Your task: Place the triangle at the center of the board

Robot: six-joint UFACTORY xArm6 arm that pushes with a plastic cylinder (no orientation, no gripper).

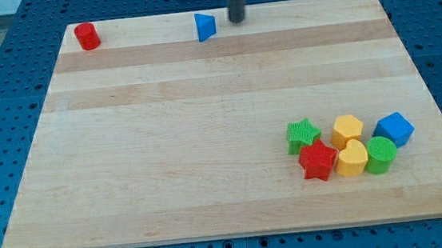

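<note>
The blue triangle (205,26) lies on the wooden board (206,141) near the view's top edge, a little left of the middle. My tip (237,20) stands just to the triangle's right, a small gap apart, at the board's top edge. The rod rises out of the view's top.
A red cylinder (86,36) sits at the top left corner. At the lower right is a cluster: green star (303,135), red star (318,160), yellow hexagon (348,130), yellow heart (352,158), green cylinder (381,154), blue cube (395,130). A blue perforated table surrounds the board.
</note>
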